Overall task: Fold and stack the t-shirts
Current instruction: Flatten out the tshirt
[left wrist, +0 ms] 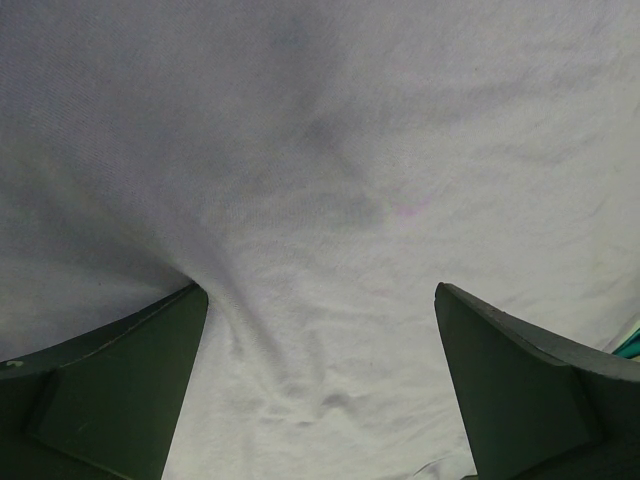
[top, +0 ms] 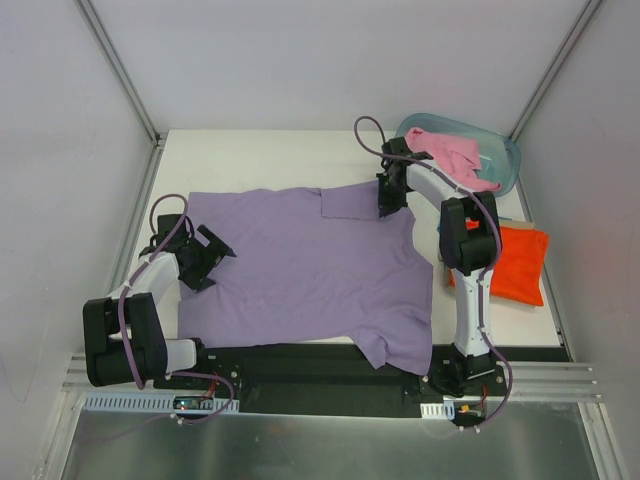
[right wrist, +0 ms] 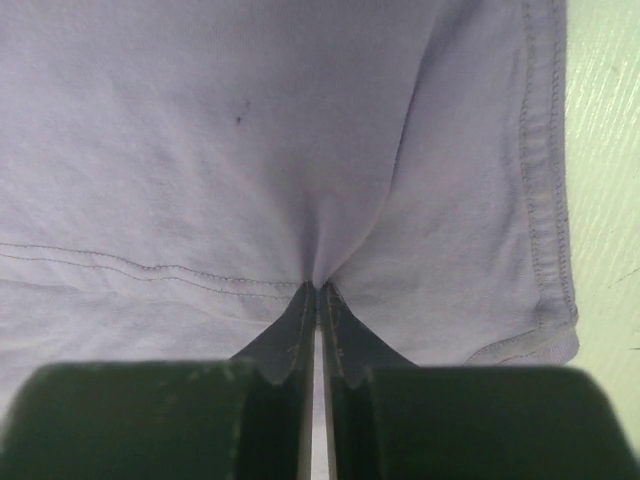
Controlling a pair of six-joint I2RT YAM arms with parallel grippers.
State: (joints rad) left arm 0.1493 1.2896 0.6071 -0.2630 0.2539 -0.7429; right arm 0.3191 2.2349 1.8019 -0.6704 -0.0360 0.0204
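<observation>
The lavender-purple t-shirt [top: 300, 270] lies spread flat over the middle of the table, its far sleeve folded in over the body. My right gripper [top: 388, 206] is shut on that folded sleeve near the shirt's far right edge; in the right wrist view the cloth [right wrist: 300, 150] puckers into the closed tips [right wrist: 317, 290]. My left gripper [top: 207, 257] is open and rests over the shirt's left edge; its view shows cloth [left wrist: 330, 200] between the spread fingers [left wrist: 110, 390]. The orange t-shirt [top: 518, 262] lies folded at the right. The pink t-shirt [top: 452, 155] sits in the tub. The teal shirt is mostly hidden by the orange one and my right arm.
A translucent blue-green tub [top: 505, 160] stands at the far right corner. White walls enclose the table on the left, back and right. The black arm-base rail [top: 300, 365] runs along the near edge, and the shirt's near sleeve hangs over it.
</observation>
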